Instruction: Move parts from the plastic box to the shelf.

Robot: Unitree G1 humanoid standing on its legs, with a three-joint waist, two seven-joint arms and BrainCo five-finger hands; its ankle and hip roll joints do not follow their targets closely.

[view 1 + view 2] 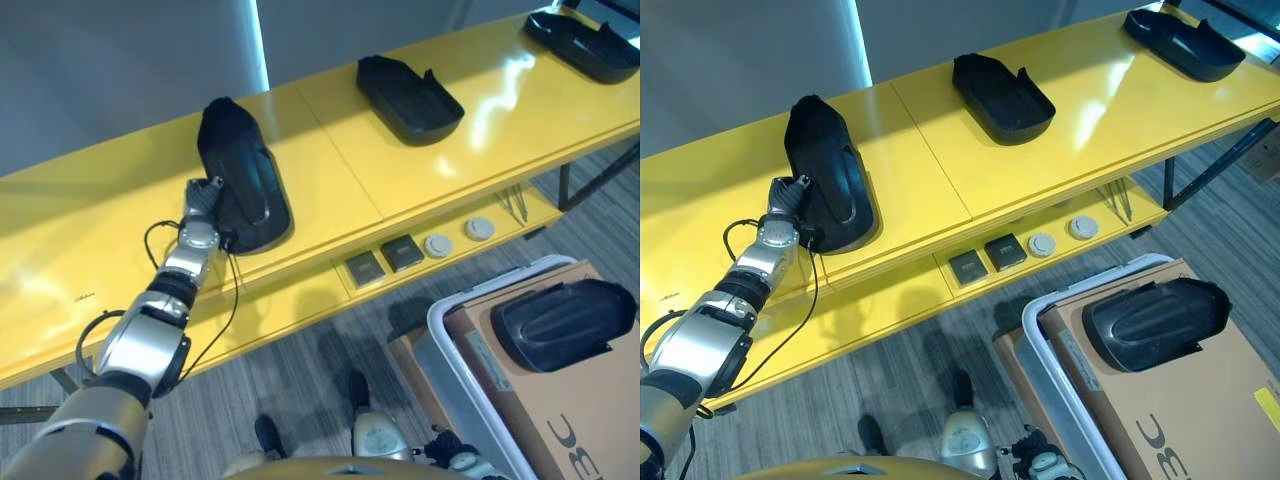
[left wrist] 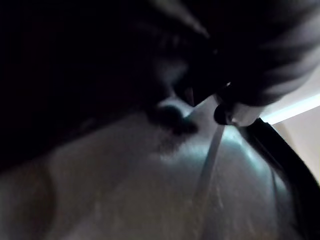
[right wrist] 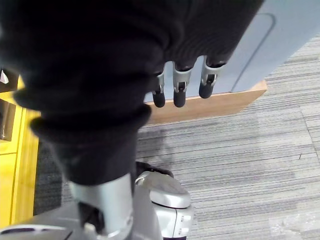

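Three black moulded parts sit well apart along the top of a long yellow shelf (image 1: 400, 170): one at the left (image 1: 240, 175), one in the middle (image 1: 408, 98), one at the far right end (image 1: 585, 42). The left hand (image 1: 203, 205) rests against the left side of the leftmost part, and whether its fingers grip cannot be told. A fourth black part (image 1: 1155, 322) lies on cardboard in the plastic box (image 1: 1065, 395) on the floor, while the right hand (image 3: 182, 82) hangs over the carpet, fingers loosely extended, holding nothing.
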